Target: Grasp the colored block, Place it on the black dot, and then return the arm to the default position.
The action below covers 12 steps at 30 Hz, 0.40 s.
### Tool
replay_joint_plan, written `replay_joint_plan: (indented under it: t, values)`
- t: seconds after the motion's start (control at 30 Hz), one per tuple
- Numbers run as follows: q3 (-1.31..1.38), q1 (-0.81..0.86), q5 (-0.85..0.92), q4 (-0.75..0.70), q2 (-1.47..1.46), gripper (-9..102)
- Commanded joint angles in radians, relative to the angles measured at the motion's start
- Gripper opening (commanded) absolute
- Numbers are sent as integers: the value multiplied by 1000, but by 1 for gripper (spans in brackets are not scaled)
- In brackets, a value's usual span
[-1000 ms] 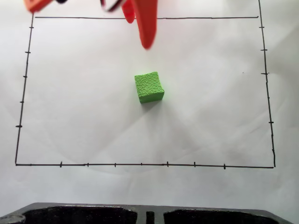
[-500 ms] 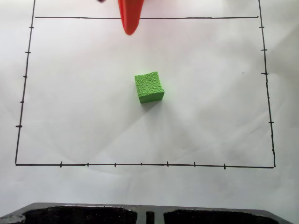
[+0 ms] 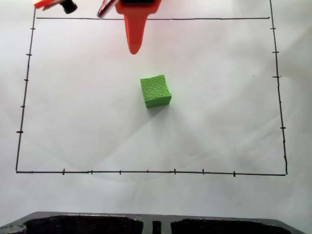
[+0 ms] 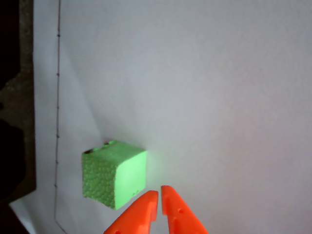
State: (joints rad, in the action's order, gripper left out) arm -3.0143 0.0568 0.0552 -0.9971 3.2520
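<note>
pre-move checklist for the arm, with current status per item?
1. Pincer empty: ok, nothing between the orange tips.
2. Pincer shut: ok, tips nearly touching in the wrist view.
3. Pincer clear of the colored block: ok, the fixed view shows white paper between the two.
4. Block resting flat on the paper: ok.
5. Block on the black dot: cannot tell from these views.
6. Block inside the drawn border: ok, near the middle.
</note>
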Motion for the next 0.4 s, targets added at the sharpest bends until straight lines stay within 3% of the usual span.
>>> replay_joint_plan:
  t: [0.0, 0.37]
  values:
    - [5, -8, 0, 11, 17, 0]
    - [5, 9, -23, 11, 17, 0]
